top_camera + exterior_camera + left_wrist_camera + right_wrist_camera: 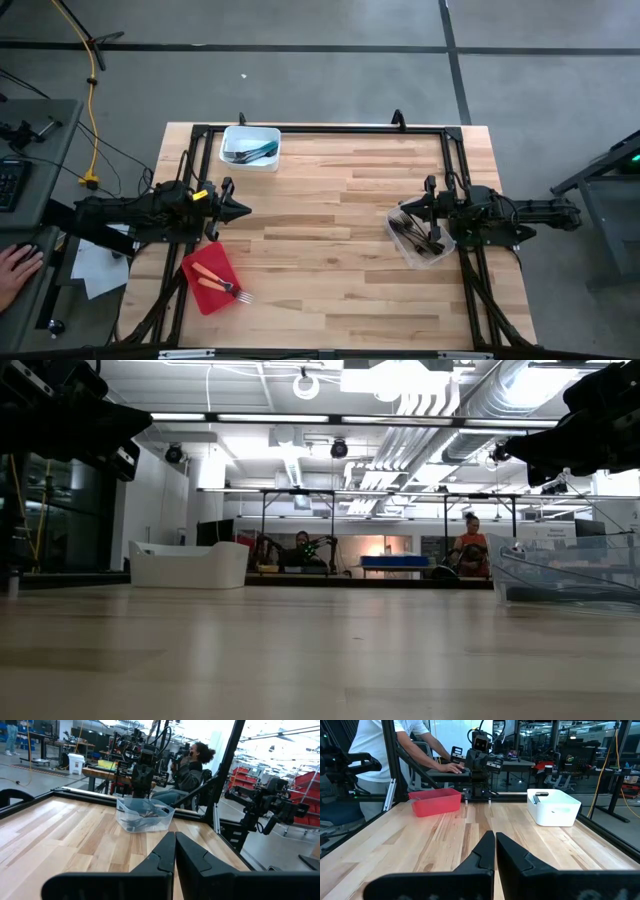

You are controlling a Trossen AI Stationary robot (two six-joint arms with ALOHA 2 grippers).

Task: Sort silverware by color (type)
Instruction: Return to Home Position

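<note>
The silverware lies in three containers. Teal-blue pieces [256, 152] sit in a white tub [231, 138] near the far edge. Orange-handled pieces [212, 277] and a fork [241, 294] lie on a red tray [196, 294] at the near left. Dark pieces [422, 238] fill a clear tub [398, 236] at the right. My left gripper [244, 210] hovers shut at the table's left side, just beyond the red tray's far end, pointing right. My right gripper [401, 211] hovers shut over the clear tub's far-left edge, pointing left. Both wrist views show shut, empty fingers [175, 842] [495, 842].
Bare wood spans the table's middle between the two arms. A black frame [320, 128] runs along the far and side edges. A person's hand [14, 268] rests on a desk left of the table. People stand and sit beyond the table ends in the wrist views.
</note>
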